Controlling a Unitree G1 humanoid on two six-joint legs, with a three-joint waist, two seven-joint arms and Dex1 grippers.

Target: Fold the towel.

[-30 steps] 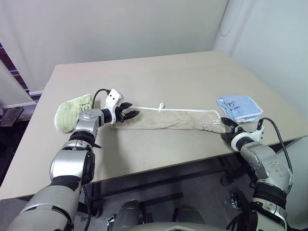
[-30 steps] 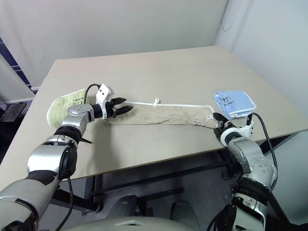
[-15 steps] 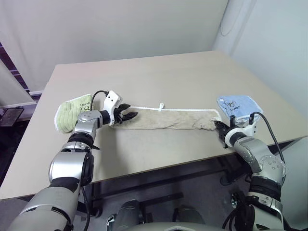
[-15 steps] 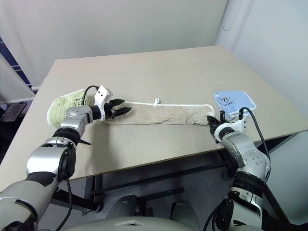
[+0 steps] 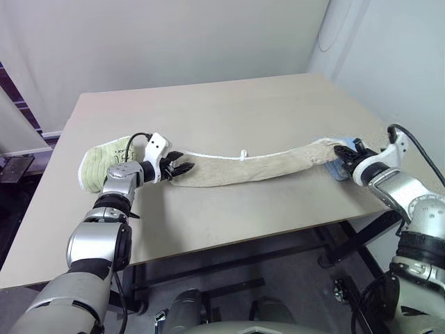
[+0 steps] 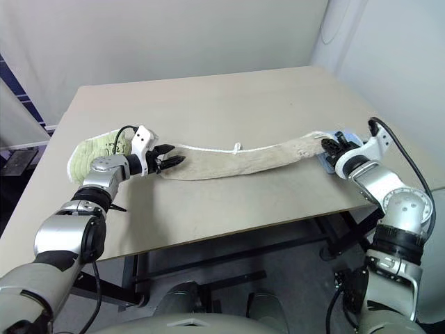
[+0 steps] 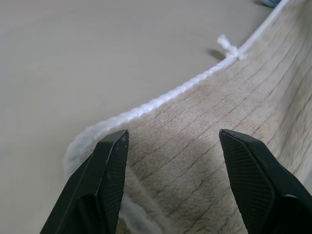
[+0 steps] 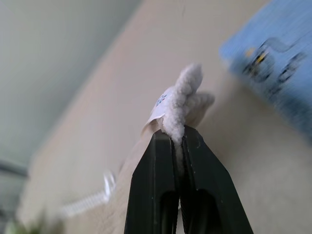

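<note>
So the fold is only half started, going by how things lie. On the right side of the table [image 5: 229,229], the right gripper [image 5: 342,150] is pinched tight on one end of the towel [image 5: 243,169]. In the right wrist view you can see a tuft of beige terry and a bit of white label poking out above the two closed fingers [image 8: 161,161]. That end hangs lifted off the tabletop, near the right edge, just over the small light-blue cloth [image 6: 332,165] lying there.

The towel itself is a long narrow strip, looks already doubled lengthwise, running left to right across the front half of the table, sagging down from the raised right end until it lies flat. Its white corded edging [image 7: 185,87] runs along the far side, with a little loop [image 5: 244,153] about midway.

At the left end the left gripper [image 5: 182,167] sits over the towel with its fingers [image 7: 109,165] spread apart, not pinching anything yet. Just behind it, toward the left edge, is the pale-green cloth [image 5: 101,163].

My read: one end grabbed, other end not gripped, and bringing the ends together is all still to do.
</note>
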